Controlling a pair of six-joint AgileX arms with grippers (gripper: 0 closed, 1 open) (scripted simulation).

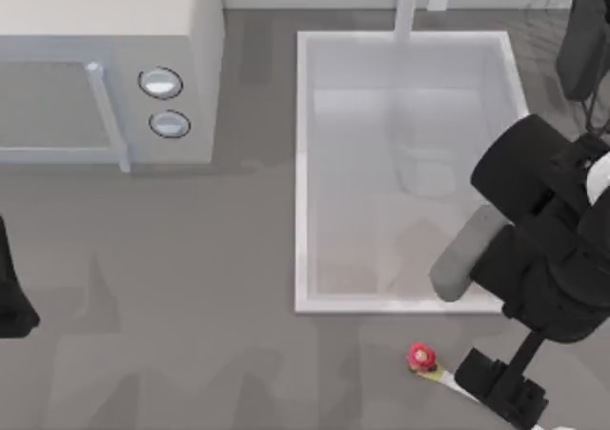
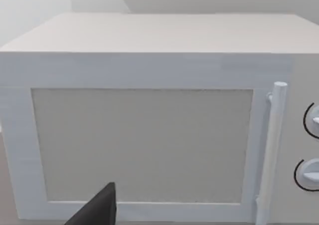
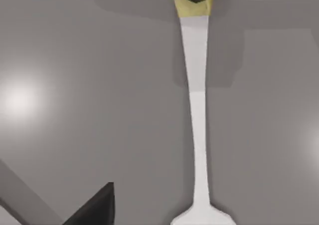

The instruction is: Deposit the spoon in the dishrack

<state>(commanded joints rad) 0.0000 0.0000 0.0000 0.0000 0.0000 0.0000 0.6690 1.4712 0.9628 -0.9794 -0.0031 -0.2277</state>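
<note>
The spoon (image 1: pixel 426 361) lies flat on the grey counter just in front of the sink's front right corner, its round red end toward the left. The right wrist view looks straight down on the spoon (image 3: pixel 196 110), showing its white handle and red tip. My right gripper (image 1: pixel 496 384) hovers open over the handle's far end with nothing between its fingers; one dark finger (image 3: pixel 94 209) shows. The dishrack (image 1: pixel 581 34), thin black wires with a dark slab, stands at the back right corner, partly cut off. My left gripper (image 1: pixel 11 301) stays parked, open, at the left edge.
A big white sink basin (image 1: pixel 303 173) with a tap fills the middle right. A white microwave (image 1: pixel 105 77) stands at the back left, and its door (image 2: pixel 142 145) faces the left wrist camera. My right arm reaches over the sink's front right corner.
</note>
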